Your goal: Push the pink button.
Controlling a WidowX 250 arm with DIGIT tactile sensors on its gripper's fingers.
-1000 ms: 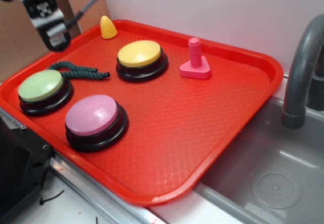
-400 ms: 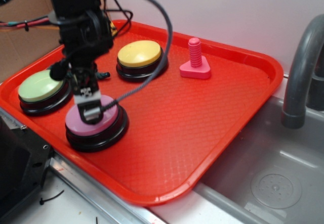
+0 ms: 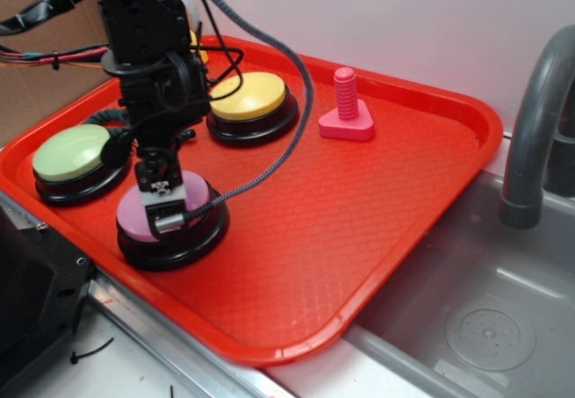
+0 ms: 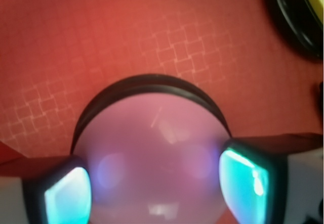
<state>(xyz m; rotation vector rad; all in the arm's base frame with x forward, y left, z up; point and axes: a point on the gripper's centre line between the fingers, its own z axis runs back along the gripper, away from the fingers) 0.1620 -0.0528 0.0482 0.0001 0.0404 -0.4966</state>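
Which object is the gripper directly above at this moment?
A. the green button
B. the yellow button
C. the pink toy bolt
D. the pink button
D. In the exterior view the gripper sits over the pink button, and in the wrist view the pink dome fills the space between the two fingers, which stand apart.

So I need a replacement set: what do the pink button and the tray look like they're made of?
Pink button: likely smooth glossy plastic dome, going by soft reflections in the wrist view, on a black, shiny base. Red tray: probably molded plastic, with an embossed diamond-grid texture.
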